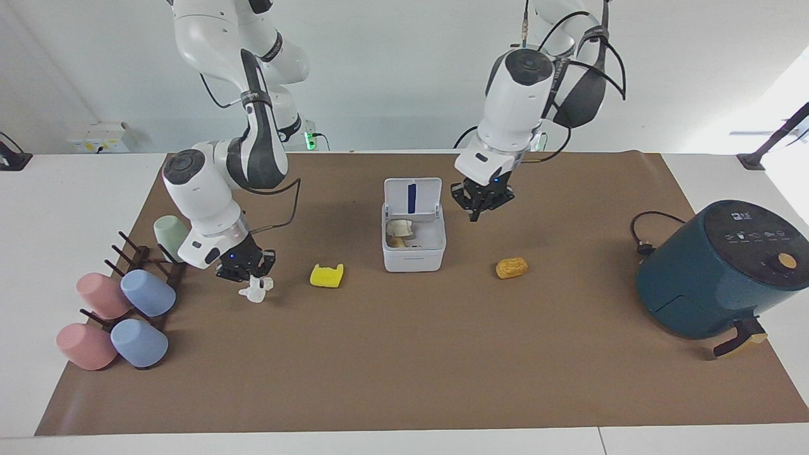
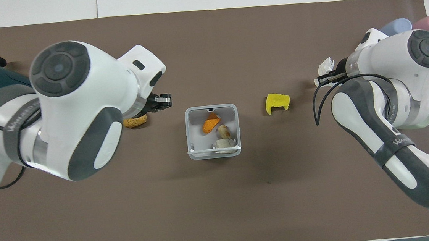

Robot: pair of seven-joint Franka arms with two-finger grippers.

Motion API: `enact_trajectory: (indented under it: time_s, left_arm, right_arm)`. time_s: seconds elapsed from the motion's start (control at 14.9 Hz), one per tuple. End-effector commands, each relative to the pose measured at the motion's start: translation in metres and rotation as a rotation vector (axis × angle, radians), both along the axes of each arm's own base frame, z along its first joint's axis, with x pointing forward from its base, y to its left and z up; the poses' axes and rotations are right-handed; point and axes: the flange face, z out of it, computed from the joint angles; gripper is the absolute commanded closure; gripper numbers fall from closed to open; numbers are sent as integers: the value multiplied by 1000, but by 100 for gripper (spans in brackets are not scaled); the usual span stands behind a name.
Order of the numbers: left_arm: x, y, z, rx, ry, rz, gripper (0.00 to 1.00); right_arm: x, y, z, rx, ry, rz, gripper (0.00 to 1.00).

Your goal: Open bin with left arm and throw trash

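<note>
The white bin (image 1: 414, 253) stands mid-mat with its lid (image 1: 412, 197) swung up, blue strip showing; several scraps lie inside, as the overhead view (image 2: 197, 137) shows. My left gripper (image 1: 477, 212) is shut and empty, raised over the mat beside the bin toward the left arm's end. The golden-brown lump (image 1: 511, 267) lies on the mat below it, partly covered in the overhead view (image 2: 135, 121). My right gripper (image 1: 249, 278) is shut on the crumpled white tissue (image 1: 256, 292), held just above the mat. The yellow sponge piece (image 1: 327, 275) lies between tissue and bin.
A dark-teal air fryer (image 1: 714, 272) with its cable (image 1: 644, 237) stands at the left arm's end. Pink and blue cups (image 1: 120, 303) on a wooden rack and a green cup (image 1: 169, 229) sit at the right arm's end, close to the right gripper.
</note>
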Motion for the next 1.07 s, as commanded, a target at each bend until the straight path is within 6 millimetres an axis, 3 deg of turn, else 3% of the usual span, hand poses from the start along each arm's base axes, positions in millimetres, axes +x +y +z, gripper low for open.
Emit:
enact_trajectory:
  time_s: [0.0, 0.07, 0.13, 0.33, 0.47, 0.6, 0.8, 1.0]
  left_arm:
    - [12, 58, -21, 16, 27, -112, 29]
    - [14, 76, -28, 19, 24, -178, 5]
    - [17, 94, -33, 21, 15, -238, 0]
    - [24, 120, -62, 20, -7, -231, 0]
    - [27, 131, -85, 18, -30, -218, 0]
    - [33, 136, -103, 16, -51, -234, 0]
    - [34, 133, -113, 17, -48, -260, 0]
    - [28, 130, -123, -4, -40, 66, 0]
  right_arm:
    - [-10, 42, 31, 51, 26, -143, 100]
    - [-10, 63, 42, 66, 32, -201, 100]
    - [-13, 88, 49, 81, 38, -259, 100]
    - [-30, 165, 58, 139, 51, -454, 100]
    - [-42, 207, 63, 188, 74, -484, 100]
    - [-51, 235, 69, 286, 128, -504, 100]
    - [-62, 257, 70, 357, 147, -522, 100]
    - [-81, 279, 65, 349, 180, -537, 100]
